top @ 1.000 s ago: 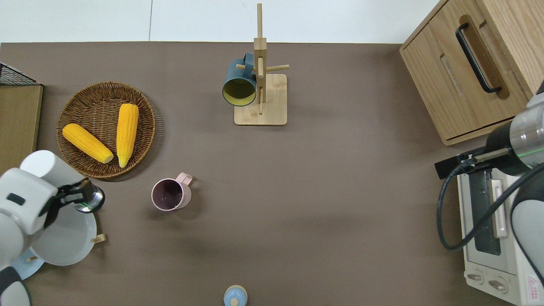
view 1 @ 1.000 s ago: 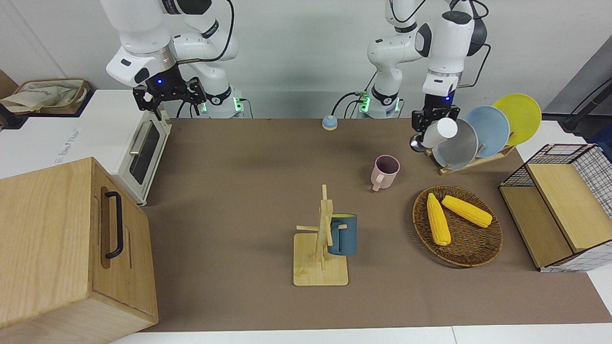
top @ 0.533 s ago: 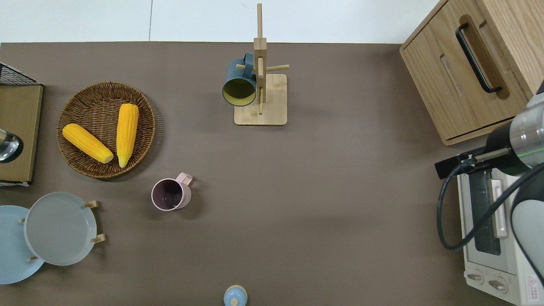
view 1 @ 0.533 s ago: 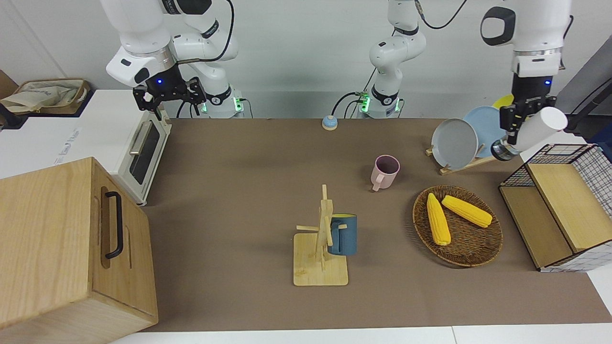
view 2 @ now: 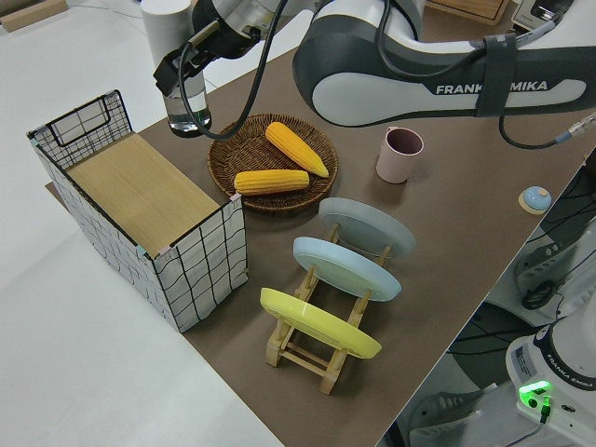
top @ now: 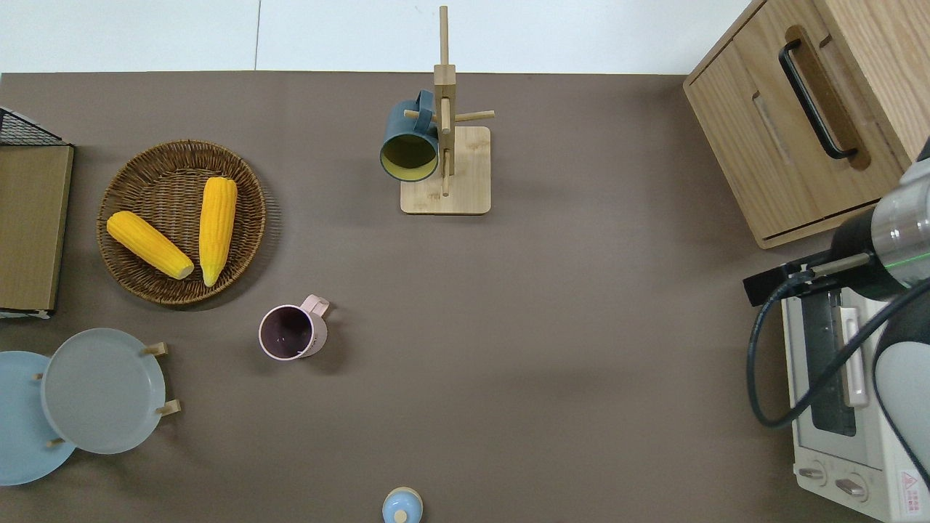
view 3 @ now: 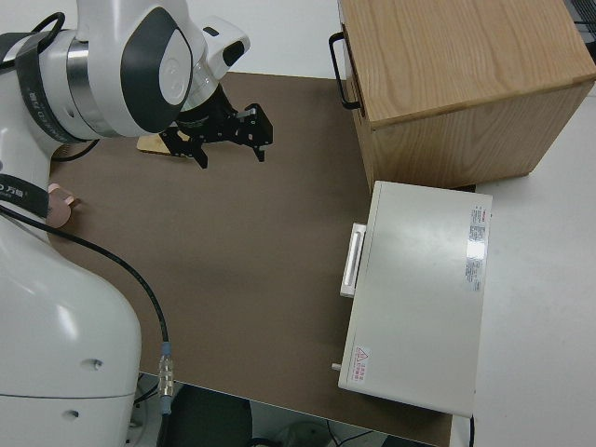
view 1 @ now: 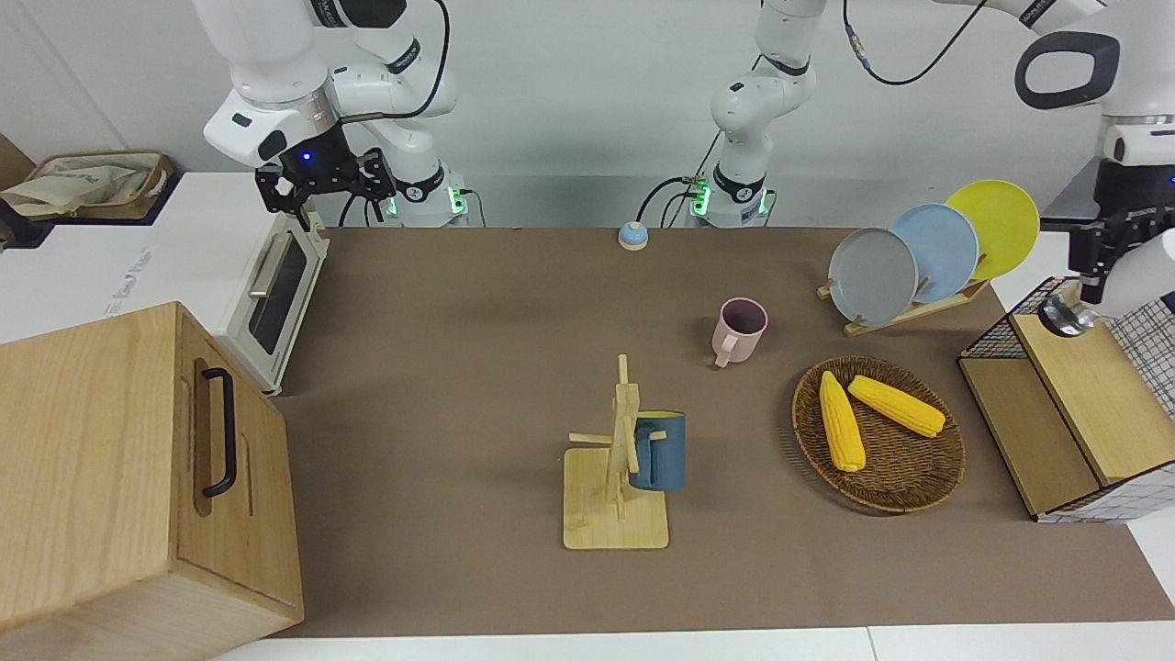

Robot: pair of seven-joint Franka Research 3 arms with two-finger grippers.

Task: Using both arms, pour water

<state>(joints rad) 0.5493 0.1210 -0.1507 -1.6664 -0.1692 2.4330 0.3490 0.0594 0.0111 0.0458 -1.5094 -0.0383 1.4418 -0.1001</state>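
Note:
My left gripper (view 1: pixel 1104 262) is shut on a white bottle (view 1: pixel 1131 280) with a shiny metal end. It holds the bottle tilted in the air at the left arm's end of the table, by the wire-sided wooden shelf (view 1: pixel 1074 395). The left side view shows the same gripper (view 2: pixel 193 48) and bottle (view 2: pixel 182 86) hanging above the table. Both are outside the overhead view. A pink mug (view 1: pixel 740 330) (top: pixel 290 333) stands upright and alone on the brown mat, apart from the gripper. My right arm is parked, with its gripper (view 3: pixel 229 140) visible.
A wicker basket (view 1: pixel 918 487) with two corn cobs lies beside the shelf. A plate rack (view 1: pixel 918 262) holds three plates. A mug tree (view 1: pixel 617 477) carries a blue mug. A wooden cabinet (view 1: pixel 119 477), a toaster oven (view 1: pixel 275 294) and a small blue bell (view 1: pixel 632 236) are also there.
My left arm has swung the bottle from over the plate rack out to the left arm's end of the table, leaving the overhead view. The right arm has not moved.

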